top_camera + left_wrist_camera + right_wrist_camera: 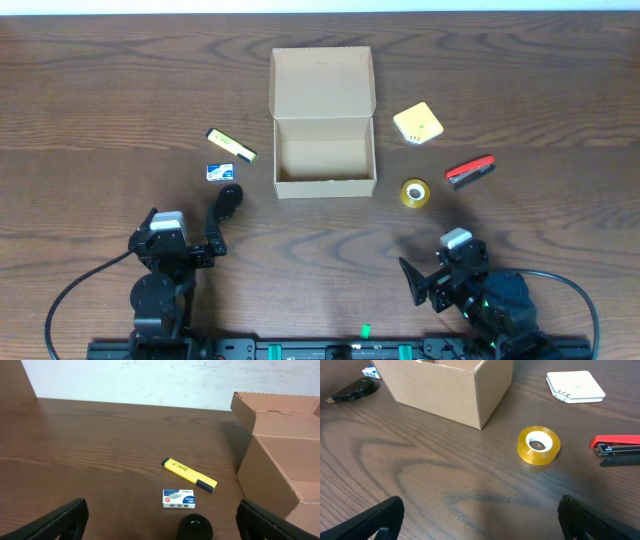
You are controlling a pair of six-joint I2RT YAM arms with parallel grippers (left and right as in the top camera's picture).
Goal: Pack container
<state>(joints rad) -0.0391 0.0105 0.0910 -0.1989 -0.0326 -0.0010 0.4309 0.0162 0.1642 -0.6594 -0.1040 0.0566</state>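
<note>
The container (323, 150), a tan cardboard box, stands open at mid table with its flap lid (322, 80) folded back; it shows again in the left wrist view (280, 460) and the right wrist view (445, 385). Left of it lie a yellow highlighter (231, 145), a small staples box (220, 171) and a black oval object (229, 200). To its right are a yellow notepad (418, 123), a red stapler (469, 171) and a tape roll (415, 192). My left gripper (162, 530) is open, raised near the black object (196, 527). My right gripper (480, 525) is open over bare table, short of the tape roll (538, 445).
The brown wooden table (100, 100) runs to a pale wall at the back. Both arm bases sit on a rail along the front edge (330, 350), with cables looping beside them.
</note>
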